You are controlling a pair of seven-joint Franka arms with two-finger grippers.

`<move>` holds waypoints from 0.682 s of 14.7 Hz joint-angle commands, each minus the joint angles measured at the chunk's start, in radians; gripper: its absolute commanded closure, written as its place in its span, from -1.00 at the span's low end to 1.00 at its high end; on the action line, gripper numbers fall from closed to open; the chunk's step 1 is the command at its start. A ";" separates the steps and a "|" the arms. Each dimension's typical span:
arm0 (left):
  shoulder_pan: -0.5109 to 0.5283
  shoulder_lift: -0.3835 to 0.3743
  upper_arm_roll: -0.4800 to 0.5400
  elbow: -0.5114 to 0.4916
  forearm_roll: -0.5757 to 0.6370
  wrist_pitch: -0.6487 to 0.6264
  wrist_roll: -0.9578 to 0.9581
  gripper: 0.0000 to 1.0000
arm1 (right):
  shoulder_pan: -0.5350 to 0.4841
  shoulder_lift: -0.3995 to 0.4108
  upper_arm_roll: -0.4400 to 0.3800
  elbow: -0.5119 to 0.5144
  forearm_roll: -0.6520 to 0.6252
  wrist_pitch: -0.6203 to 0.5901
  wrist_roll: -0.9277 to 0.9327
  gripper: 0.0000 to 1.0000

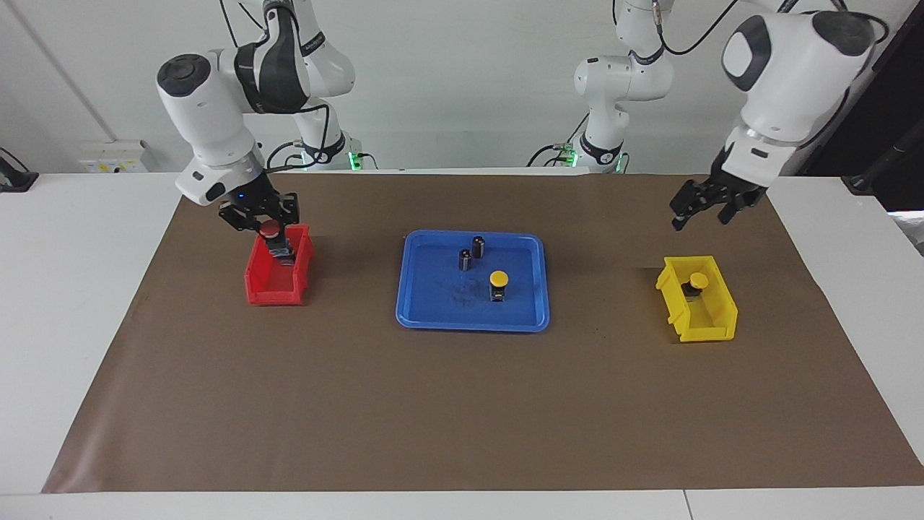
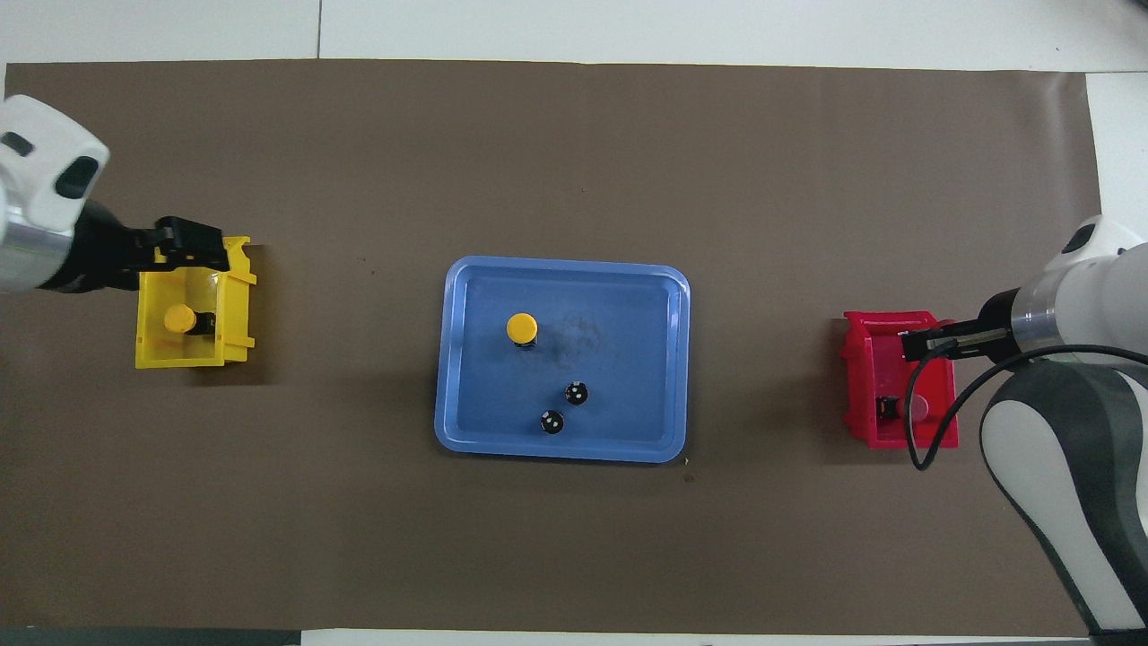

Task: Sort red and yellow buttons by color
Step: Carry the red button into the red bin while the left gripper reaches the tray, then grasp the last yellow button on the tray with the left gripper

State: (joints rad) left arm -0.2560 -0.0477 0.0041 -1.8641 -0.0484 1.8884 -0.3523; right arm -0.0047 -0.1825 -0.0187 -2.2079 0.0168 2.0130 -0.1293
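My right gripper point(image 1: 264, 222) is shut on a red button point(image 1: 270, 228) and holds it just over the red bin point(image 1: 271, 292), at the end farther from the robots. A second red button point(image 2: 908, 408) lies on its side in that bin point(image 2: 865, 377). My left gripper point(image 1: 699, 208) is open and empty, raised over the yellow bin point(image 1: 715, 318). One yellow button point(image 1: 696, 283) lies in that bin. The other yellow button point(image 1: 498, 283) stands upright in the blue tray point(image 1: 433, 303). In the overhead view my right gripper point(image 2: 924, 343) hides the held button.
Two small dark cylinders point(image 1: 478, 245) point(image 1: 465, 259) without coloured caps stand in the tray, nearer to the robots than the yellow button. Brown paper point(image 1: 462, 404) covers the table. The red bin is at the right arm's end, the yellow bin at the left arm's end.
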 commanded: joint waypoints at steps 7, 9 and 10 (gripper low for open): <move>-0.374 0.262 0.010 -0.043 0.002 0.293 -0.384 -1.00 | -0.044 0.073 0.020 -0.090 0.008 0.185 -0.032 0.76; -0.405 0.287 0.011 -0.038 0.001 0.313 -0.393 -1.00 | -0.054 0.083 0.020 -0.108 0.008 0.222 -0.033 0.76; -0.408 0.290 0.010 -0.032 0.002 0.314 -0.407 -1.00 | -0.055 0.095 0.020 -0.113 0.008 0.227 -0.032 0.76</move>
State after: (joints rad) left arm -0.6393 0.2341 -0.0054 -1.9153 -0.0483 2.1910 -0.7351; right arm -0.0378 -0.0934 -0.0098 -2.2941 0.0168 2.2046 -0.1322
